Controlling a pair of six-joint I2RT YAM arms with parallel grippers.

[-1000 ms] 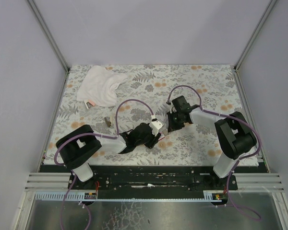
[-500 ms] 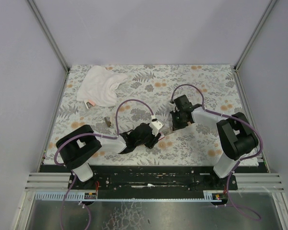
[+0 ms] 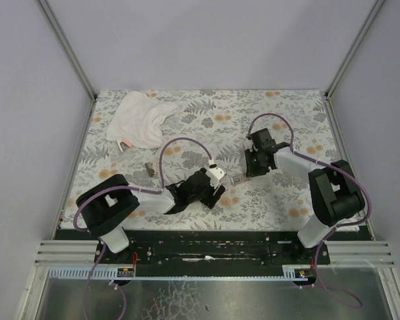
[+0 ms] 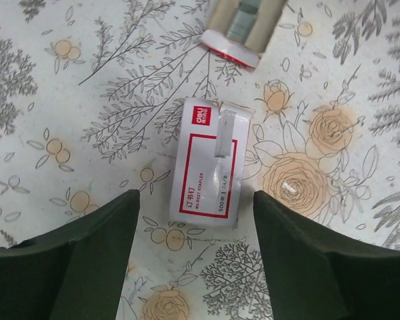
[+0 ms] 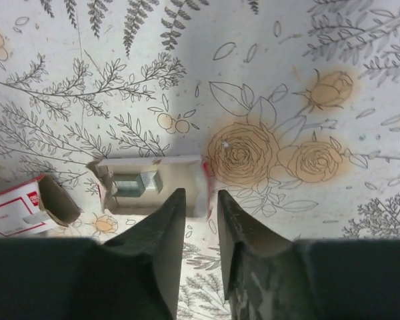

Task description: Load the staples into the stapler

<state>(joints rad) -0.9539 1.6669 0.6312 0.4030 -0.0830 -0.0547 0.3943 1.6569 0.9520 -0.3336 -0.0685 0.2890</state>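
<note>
The staples box lies apart in two pieces. Its white, red-bordered sleeve (image 4: pixel 210 170) lies flat on the cloth just ahead of my left gripper (image 4: pixel 197 267), which is open and empty above it. The sleeve also shows in the right wrist view (image 5: pixel 23 208). The inner tray (image 5: pixel 161 188) holds a silver staple strip (image 5: pixel 135 183). My right gripper (image 5: pixel 200 203) is opening slightly at the tray's end wall. In the top view the tray (image 3: pixel 239 179) lies between the two grippers. A small tan-and-metal object, apparently the stapler (image 3: pixel 147 168), lies far left of both.
A crumpled white cloth (image 3: pixel 141 119) lies at the back left, with a pinkish bit (image 3: pixel 125 145) at its near edge. The floral tablecloth (image 3: pixel 287 113) covers the table. Grey walls enclose three sides.
My right gripper has moved to the right, drawing the tray out from the sleeve. The left arm has barely moved.
</note>
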